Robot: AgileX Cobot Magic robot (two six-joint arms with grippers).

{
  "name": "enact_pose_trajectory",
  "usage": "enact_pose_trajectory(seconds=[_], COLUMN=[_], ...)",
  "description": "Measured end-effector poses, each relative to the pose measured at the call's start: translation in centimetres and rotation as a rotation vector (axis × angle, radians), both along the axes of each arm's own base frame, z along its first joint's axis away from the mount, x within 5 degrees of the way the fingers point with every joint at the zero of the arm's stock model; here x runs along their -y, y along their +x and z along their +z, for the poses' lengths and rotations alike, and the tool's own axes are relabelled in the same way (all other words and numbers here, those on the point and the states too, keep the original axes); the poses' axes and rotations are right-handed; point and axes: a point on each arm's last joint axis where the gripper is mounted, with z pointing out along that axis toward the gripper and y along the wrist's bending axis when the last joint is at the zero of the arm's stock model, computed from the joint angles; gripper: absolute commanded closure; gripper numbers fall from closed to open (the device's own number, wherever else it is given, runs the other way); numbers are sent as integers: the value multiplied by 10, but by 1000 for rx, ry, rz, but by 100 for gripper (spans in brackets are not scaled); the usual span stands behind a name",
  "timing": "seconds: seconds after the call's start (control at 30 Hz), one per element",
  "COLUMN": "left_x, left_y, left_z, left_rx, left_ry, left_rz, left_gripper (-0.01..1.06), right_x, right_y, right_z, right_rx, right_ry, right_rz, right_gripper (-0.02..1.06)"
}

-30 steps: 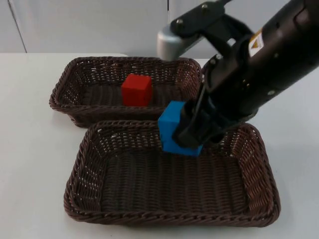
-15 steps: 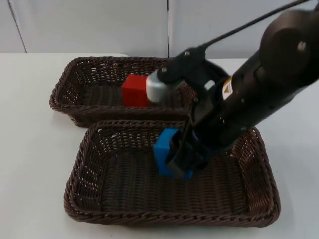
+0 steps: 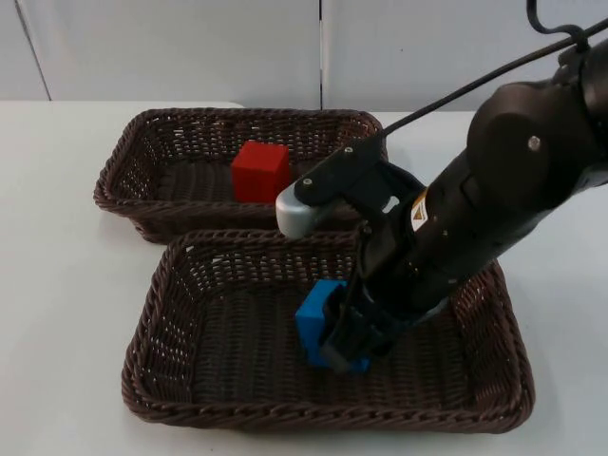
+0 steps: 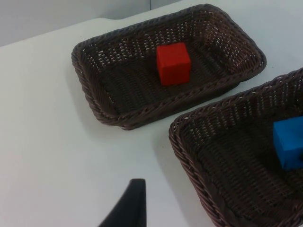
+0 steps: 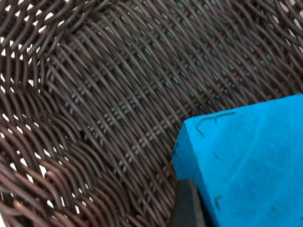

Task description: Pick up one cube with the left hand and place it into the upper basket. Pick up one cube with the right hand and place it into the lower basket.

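Now the lower basket (image 3: pixel 161 313) surrounds the right gripper (image 3: pixel 344 344), which grips the blue cube (image 3: pixel 313 321) low over its floor. Beyond it, the upper basket (image 3: pixel 123 180) holds the red cube (image 3: pixel 260 171). Released tilted, the blue one may tumble. The left gripper (image 4: pixel 128 210) waits aside; its fingers I cannot tell.

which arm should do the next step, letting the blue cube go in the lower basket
Right: the right gripper already holds the blue cube low inside the lower basket. The left gripper waits over bare table.
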Motion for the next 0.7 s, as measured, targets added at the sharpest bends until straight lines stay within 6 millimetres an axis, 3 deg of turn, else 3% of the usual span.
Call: enact_pose_trajectory(seconds=[0.07, 0.2, 0.23, 0.37, 0.7], left_x=[0, 0, 0, 0, 0], left_y=[0, 0, 0, 0, 0], left_z=[0, 0, 0, 0, 0], left_rx=[0, 0, 0, 0, 0], left_ry=[0, 0, 0, 0, 0], left_rz=[0, 0, 0, 0, 0], left_gripper=[6, 6, 6, 6, 6], right_x=[0, 0, 0, -1, 0], right_y=[0, 0, 0, 0, 0], right_z=[-1, -5, -6, -6, -5], right_rx=[-1, -7, -8, -18, -22], right_ry=[-1, -6, -7, -1, 2], right_rz=[0, -2, -2, -14, -18], right_gripper=[91, 61, 61, 34, 31])
